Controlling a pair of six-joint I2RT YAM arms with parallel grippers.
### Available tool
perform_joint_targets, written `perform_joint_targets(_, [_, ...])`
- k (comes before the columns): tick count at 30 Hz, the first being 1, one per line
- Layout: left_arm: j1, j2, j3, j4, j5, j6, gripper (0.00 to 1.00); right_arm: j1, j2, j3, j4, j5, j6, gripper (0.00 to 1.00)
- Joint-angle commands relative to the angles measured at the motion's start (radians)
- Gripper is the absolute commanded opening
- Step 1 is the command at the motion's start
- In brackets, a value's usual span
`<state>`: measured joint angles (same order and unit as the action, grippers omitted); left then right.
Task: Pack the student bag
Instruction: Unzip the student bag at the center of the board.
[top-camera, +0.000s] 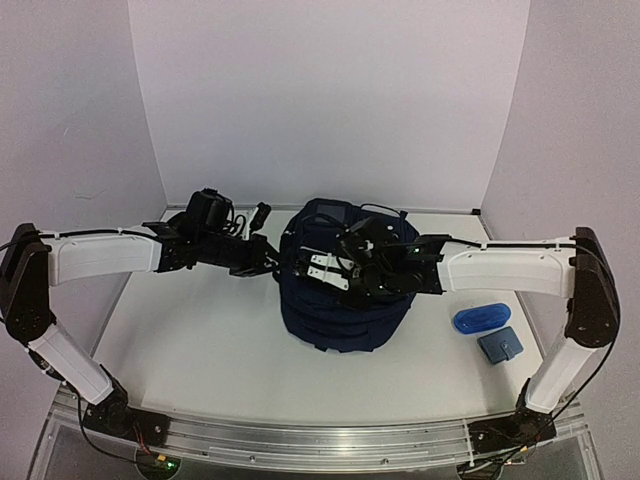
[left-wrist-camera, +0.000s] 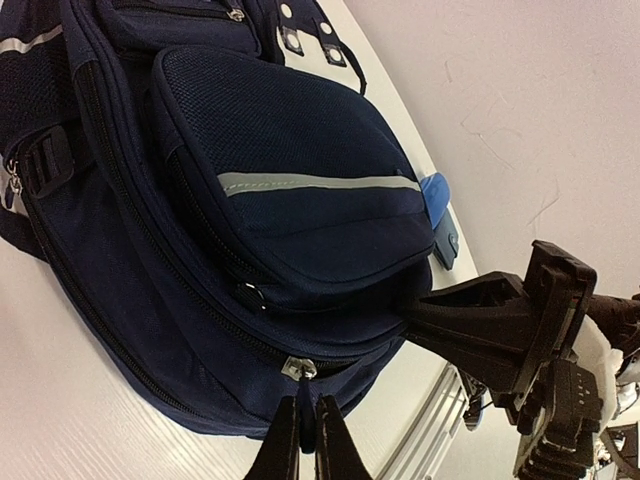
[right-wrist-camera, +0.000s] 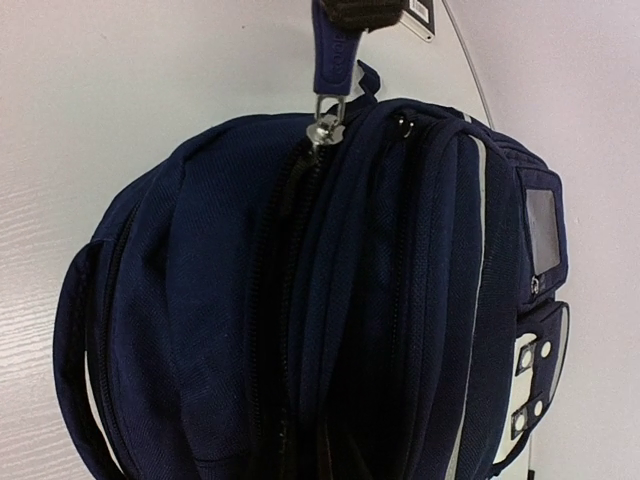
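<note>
The left gripper is pinching its jaws tight on the dark blue fabric zipper pull, at the bottom middle of the left wrist view, just under the silver slider. It is probably holding the tab taut so that the zip can run.

The right gripper is lying across the top of the bag at the centre of the overhead view, with its jaws drawn together. Whether they are nipping fabric beside the zip or nothing at all cannot be told, because the tips are lost among dark folds. By the look of the pairing, one arm is steadying the bag while the other is working the opening.

The large navy blue fabric backpack with pale stripes is sitting at the middle of the white worktop. A small bright blue oval pouch and a grey-blue square item are lying at the lower right, well apart from the bag, seemingly waiting to be packed.
</note>
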<state>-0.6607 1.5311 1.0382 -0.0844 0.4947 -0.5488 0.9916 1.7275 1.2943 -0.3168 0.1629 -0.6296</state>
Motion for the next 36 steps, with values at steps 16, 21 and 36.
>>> perform_joint_targets(16, [0.103, 0.249, 0.17, 0.121, -0.296, 0.076, 0.0, 0.001, -0.223, -0.085, -0.061, -0.037, -0.024, 0.0])
perform_joint_targets(21, [0.144, 0.392, 0.281, 0.156, -0.321, 0.061, 0.0, 0.0, -0.232, -0.066, -0.089, -0.077, -0.012, 0.0])
perform_joint_targets(36, [0.276, 0.453, 0.46, -0.224, -0.505, 0.095, 0.89, -0.001, -0.103, 0.031, -0.109, -0.135, 0.144, 0.0])
